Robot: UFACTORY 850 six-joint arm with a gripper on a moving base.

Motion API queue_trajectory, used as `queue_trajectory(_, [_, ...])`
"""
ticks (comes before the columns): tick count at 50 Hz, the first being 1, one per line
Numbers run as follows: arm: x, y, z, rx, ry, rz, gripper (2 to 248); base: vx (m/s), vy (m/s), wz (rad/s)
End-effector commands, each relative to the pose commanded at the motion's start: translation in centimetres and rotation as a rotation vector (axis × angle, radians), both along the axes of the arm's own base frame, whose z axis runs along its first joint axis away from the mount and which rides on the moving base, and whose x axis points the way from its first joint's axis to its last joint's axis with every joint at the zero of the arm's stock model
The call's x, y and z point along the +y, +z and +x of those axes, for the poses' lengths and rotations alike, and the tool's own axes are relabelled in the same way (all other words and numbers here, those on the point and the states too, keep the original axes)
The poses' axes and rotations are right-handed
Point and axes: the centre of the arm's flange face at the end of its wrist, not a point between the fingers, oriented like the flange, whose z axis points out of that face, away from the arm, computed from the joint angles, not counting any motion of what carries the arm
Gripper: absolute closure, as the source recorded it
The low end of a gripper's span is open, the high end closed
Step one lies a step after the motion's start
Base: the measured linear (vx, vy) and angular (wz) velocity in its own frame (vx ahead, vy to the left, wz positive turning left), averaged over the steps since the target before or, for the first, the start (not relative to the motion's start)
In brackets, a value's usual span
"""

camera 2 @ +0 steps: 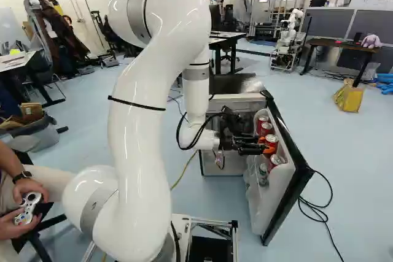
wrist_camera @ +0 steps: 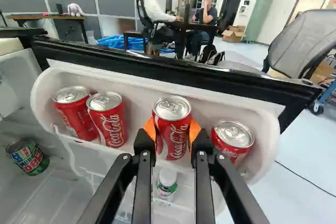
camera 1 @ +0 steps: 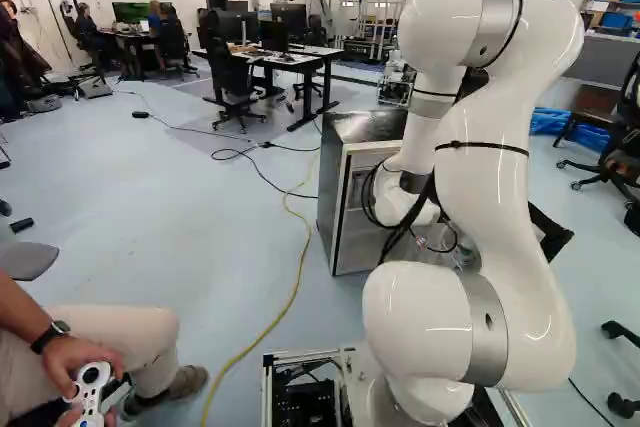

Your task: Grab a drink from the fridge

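Observation:
In the right base view my gripper (camera 2: 268, 148) reaches into the open fridge door's upper shelf (camera 2: 284, 175). Seen from the wrist, the gripper (wrist_camera: 172, 132) is shut on a red drink can (wrist_camera: 172, 111), an orange pad pressing each side. That can stands upright at the white shelf (wrist_camera: 131, 153). Two more red cans (wrist_camera: 73, 111) (wrist_camera: 107, 119) stand beside it on one side, and another (wrist_camera: 232, 137) on the other. Lower in the door is a white-capped bottle (wrist_camera: 167, 182), and inside the fridge a green-and-red can (wrist_camera: 29, 157). The fridge (camera 1: 362, 212) is partly hidden behind my arm.
The door's black outer edge (wrist_camera: 178, 74) runs just beyond the cans. A cable (camera 2: 316, 210) lies on the floor beside the door, a yellow one (camera 1: 298, 267) left of the fridge. Another robot (camera 2: 287, 38) stands farther back. An office chair (wrist_camera: 304, 43) is beyond the door.

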Motion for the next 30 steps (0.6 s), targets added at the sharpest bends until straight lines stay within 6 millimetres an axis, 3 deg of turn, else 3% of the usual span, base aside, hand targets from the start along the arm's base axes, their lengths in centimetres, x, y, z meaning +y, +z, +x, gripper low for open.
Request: queue_trajectory(30, [4.0,1.5,-4.4,0.052,0.125,-0.053,169,0.000,0.000,0.000])
